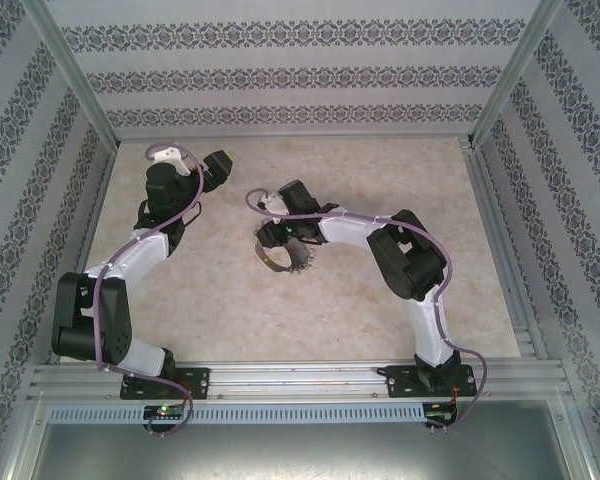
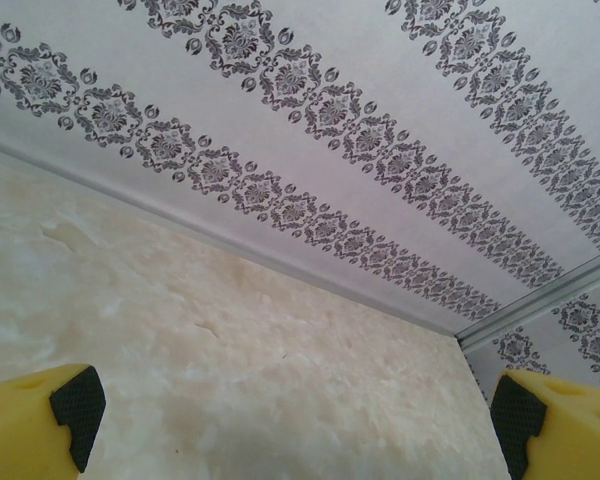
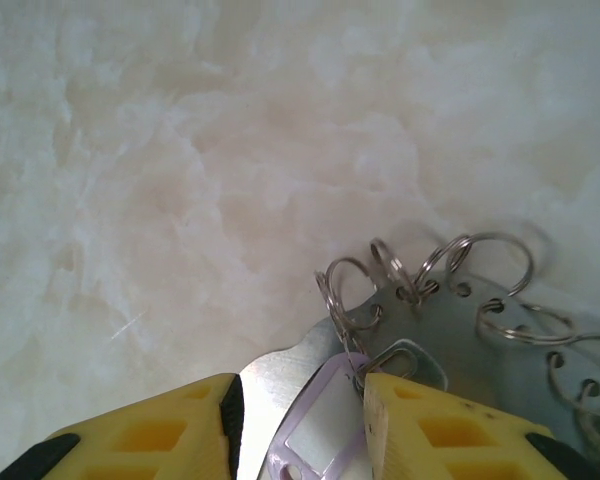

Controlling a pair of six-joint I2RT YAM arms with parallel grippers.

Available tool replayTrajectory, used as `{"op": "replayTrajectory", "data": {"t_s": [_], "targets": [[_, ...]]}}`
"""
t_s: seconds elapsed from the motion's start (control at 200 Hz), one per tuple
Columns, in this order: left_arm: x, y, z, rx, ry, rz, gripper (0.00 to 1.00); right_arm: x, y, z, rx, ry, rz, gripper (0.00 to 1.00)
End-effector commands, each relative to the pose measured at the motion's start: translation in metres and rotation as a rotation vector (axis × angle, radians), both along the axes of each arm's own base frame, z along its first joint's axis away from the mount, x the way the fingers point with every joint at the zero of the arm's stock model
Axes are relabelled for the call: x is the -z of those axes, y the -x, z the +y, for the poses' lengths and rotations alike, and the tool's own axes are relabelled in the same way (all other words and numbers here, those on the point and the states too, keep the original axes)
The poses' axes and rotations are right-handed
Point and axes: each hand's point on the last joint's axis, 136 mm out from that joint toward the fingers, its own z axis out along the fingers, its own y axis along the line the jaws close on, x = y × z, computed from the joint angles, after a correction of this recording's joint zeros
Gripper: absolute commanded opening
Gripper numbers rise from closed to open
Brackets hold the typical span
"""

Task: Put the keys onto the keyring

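The keyring (image 3: 480, 330) is a grey metal band with punched holes and several wire split rings (image 3: 345, 290) along its edge. In the top view it stands as a dark loop (image 1: 285, 262) at mid-table, just under my right gripper (image 1: 278, 238). The keys show as one lilac head (image 3: 320, 430) lying on the band between the jaws of my right gripper (image 3: 300, 385). The jaws are closed partway on it; the right finger touches it and a split ring meets its top corner. My left gripper (image 1: 218, 165) is wide open near the back left, over bare table (image 2: 295, 410).
Patterned walls and metal frame posts (image 1: 85, 90) enclose the marbled tabletop (image 1: 380, 320). A back wall (image 2: 380, 120) rises ahead of the left gripper. The right arm's elbow (image 1: 410, 260) stands right of the keyring.
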Motion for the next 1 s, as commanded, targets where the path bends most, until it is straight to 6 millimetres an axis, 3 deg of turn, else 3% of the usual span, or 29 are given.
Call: {"op": "replayTrajectory", "data": {"t_s": [0.0, 0.41, 0.994], "targets": [[-0.012, -0.006, 0.004, 0.001, 0.021, -0.023, 1.0, -0.017, -0.01, -0.002, 0.001, 0.011, -0.053, 0.39], [-0.014, -0.007, 0.003, 0.011, 0.029, -0.027, 1.0, -0.001, -0.018, 0.005, -0.023, 0.049, -0.034, 0.4], [-0.016, -0.006, 0.004, 0.011, 0.038, -0.034, 1.0, 0.024, -0.008, 0.015, -0.066, 0.106, -0.013, 0.38]]}}
